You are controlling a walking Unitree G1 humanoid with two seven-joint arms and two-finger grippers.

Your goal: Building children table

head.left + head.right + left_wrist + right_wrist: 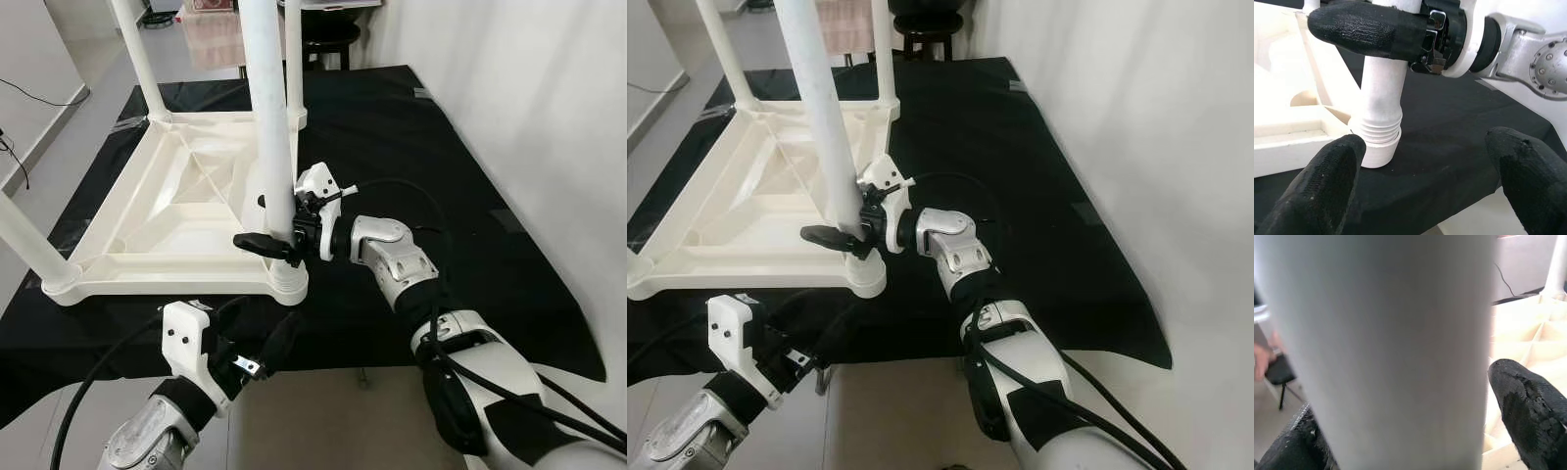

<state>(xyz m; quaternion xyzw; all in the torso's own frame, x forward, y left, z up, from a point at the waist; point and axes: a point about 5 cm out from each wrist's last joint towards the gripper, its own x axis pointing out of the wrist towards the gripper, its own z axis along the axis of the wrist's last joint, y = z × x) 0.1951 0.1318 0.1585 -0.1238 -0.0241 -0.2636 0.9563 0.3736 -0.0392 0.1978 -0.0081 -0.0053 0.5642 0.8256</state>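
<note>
A white tabletop (186, 196) is lying upside down on a black cloth (460, 186) spread over a table, with its ribbed underside facing up. Four white legs are standing up from its corners. The near leg (272, 147), seated in the corner socket (282, 282) closest to the robot, is being clamped low down by the right gripper (279, 242), one black finger (257, 242) showing in front of the leg and the other behind it. In the right wrist view the leg (1386, 352) is being pressed between the two fingers (1528, 416). The left gripper (279, 343) is being held just in front of the tabletop's near edge, over the cloth's border, its fingers (1317, 191) spread wide apart and holding nothing; in its wrist view the threaded foot of the leg (1378, 142) is lying between and beyond them. A dark stool (328, 39) is standing past the cloth's far edge.
</note>
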